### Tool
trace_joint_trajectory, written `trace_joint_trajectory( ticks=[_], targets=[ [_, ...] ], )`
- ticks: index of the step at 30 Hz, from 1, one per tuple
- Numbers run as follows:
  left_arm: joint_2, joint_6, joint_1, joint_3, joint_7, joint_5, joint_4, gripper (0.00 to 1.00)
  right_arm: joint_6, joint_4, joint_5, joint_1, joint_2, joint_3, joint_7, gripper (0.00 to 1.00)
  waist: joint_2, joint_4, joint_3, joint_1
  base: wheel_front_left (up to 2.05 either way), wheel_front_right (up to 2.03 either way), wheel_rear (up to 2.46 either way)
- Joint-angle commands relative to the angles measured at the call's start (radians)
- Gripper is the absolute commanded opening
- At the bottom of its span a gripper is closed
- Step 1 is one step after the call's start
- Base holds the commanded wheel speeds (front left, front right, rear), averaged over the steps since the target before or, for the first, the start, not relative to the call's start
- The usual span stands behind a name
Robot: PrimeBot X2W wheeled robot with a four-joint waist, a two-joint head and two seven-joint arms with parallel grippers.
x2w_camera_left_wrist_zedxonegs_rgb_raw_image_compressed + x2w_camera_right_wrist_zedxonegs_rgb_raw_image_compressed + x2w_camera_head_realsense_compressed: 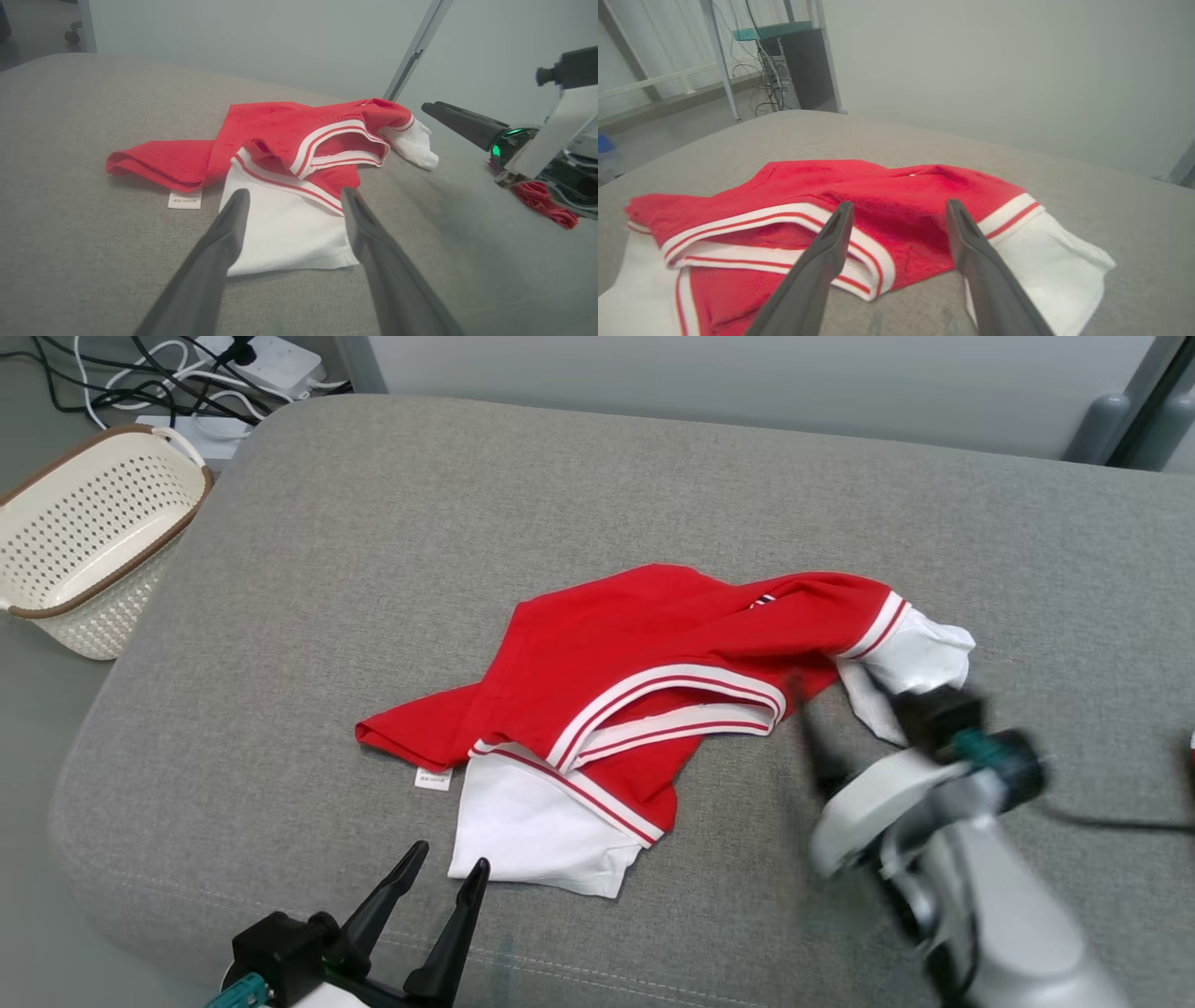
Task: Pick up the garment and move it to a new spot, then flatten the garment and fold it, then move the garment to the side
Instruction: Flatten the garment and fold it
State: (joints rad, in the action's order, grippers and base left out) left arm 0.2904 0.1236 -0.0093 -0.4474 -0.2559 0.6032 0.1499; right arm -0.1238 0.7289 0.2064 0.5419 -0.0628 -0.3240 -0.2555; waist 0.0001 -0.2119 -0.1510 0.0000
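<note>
Head view: basket (98, 607) and cables (121, 394) left of garment (653, 635).

A red shirt (644, 644) with red-and-white striped trim lies crumpled, partly folded over itself, near the middle of a grey cushion (373, 523). One white sleeve (532, 840) points toward the near edge, and the other sleeve (920, 658) lies at the right end. A small white label (432, 778) shows at the left hem.
</note>
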Motion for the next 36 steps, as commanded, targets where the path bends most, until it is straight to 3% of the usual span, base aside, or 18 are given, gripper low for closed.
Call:
trace_joint_trajectory(
  ticks=[1, 3, 4, 8, 12, 17, 28, 29, 30, 31, 36],
  targets=[
    [0.016, 0.007, -0.041, 0.031, -0.006, 0.007, -0.015, 1.0, -0.007, -0.053, 0.036, -0.024, 0.013, -0.092, 0.002, 1.0, -0.0001, -0.01, 0.001, 0.0, 0.0, 0.0, 0.0],
    [0.013, 0.007, -0.043, 0.032, -0.006, 0.01, -0.011, 1.0, -0.007, -0.102, 0.092, -0.043, 0.013, -0.214, 0.024, 1.0, -0.0001, -0.023, 0.001, 0.0, 0.0, 0.0, 0.0],
    [0.013, 0.007, -0.043, 0.032, -0.006, 0.01, -0.011, 1.0, -0.007, -0.102, 0.092, -0.043, 0.013, -0.214, 0.024, 1.0, -0.0001, -0.023, 0.001, 0.0, 0.0, 0.0, 0.0],
    [0.014, 0.007, -0.045, 0.03, -0.006, 0.014, -0.001, 1.0, -0.007, -0.15, 0.162, -0.053, 0.013, -0.413, 0.094, 1.0, -0.0001, -0.052, 0.0, 0.0, 0.0, 0.0, 0.0],
    [0.012, 0.007, -0.044, 0.028, -0.006, 0.018, 0.009, 1.0, -0.007, -0.136, 0.201, -0.031, 0.013, -0.537, 0.165, 1.0, -0.0001, -0.079, 0.0, 0.0, 0.0, 0.0, 0.0],
    [0.009, 0.007, -0.05, 0.021, -0.006, 0.023, 0.018, 1.0, -0.007, -0.084, 0.217, 0.017, 0.013, -0.617, 0.224, 1.0, -0.0001, -0.108, -0.005, 0.0, 0.0, 0.0, 0.0],
    [0.01, 0.007, -0.072, 0.009, -0.006, 0.042, 0.027, 1.0, -0.007, 0.032, 0.132, 0.123, 0.013, -0.738, 0.412, 1.0, -0.0001, -0.171, -0.024, 0.0, 0.0, 0.0, 0.0],
    [0.01, 0.007, -0.072, 0.01, -0.006, 0.043, 0.028, 1.0, -0.007, 0.041, 0.123, 0.13, 0.013, -0.735, 0.426, 0.64, -0.0001, -0.173, -0.024, 0.0, 0.0, 0.0, 0.0],
    [0.011, 0.007, -0.072, 0.01, -0.006, 0.044, 0.029, 1.0, -0.007, 0.05, 0.113, 0.135, 0.013, -0.729, 0.439, 0.36, -0.0001, -0.174, -0.023, 0.0, 0.0, 0.0, 0.0],
    [0.011, 0.007, -0.071, 0.011, -0.006, 0.044, 0.031, 1.0, -0.007, 0.057, 0.105, 0.14, 0.013, -0.715, 0.443, 0.0, -0.0001, -0.174, -0.022, 0.0, 0.0, 0.0, 0.0],
    [0.008, 0.007, -0.055, 0.03, -0.006, 0.036, 0.035, 1.0, -0.007, 0.065, 0.064, 0.153, 0.013, -0.579, 0.375, 0.0, -0.0001, -0.15, -0.002, 0.0, 0.0, 0.0, 0.0]
  ],
)
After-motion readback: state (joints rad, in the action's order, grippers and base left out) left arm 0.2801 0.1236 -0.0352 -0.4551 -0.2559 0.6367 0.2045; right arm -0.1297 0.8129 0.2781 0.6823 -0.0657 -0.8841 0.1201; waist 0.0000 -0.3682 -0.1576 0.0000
